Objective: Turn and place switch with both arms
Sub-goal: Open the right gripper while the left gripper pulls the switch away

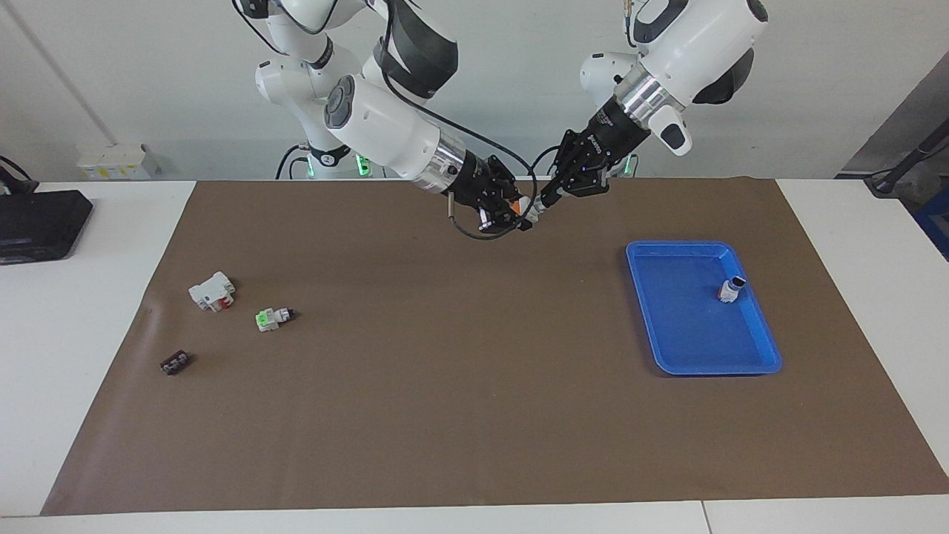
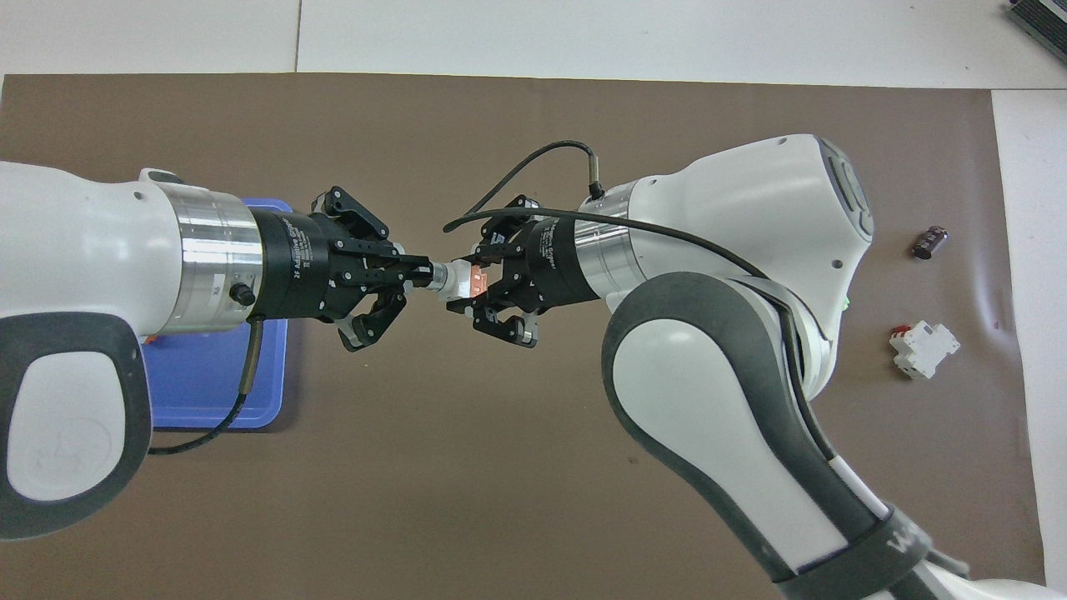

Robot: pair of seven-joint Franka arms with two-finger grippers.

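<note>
I see the brown mat (image 1: pixel 474 415) covering most of the table, with both arms raised over its middle strip close to the robots. The blue tray (image 1: pixel 686 337) lies toward the left arm's end, a small white part (image 1: pixel 732 289) standing inside it. The left gripper (image 2: pixel 421 273) and the right gripper (image 2: pixel 475 282) meet tip to tip in the air above the mat. Between them I have the switch (image 2: pixel 457 279) held level: the left gripper is clamped on its narrow silver-grey end, the right gripper is clamped on its orange end. Toward the right arm's end lie a white block with a red part (image 1: pixel 212 291), a green-ended switch (image 1: pixel 273 318) just beside it, and a small dark part (image 1: pixel 175 363).
</note>
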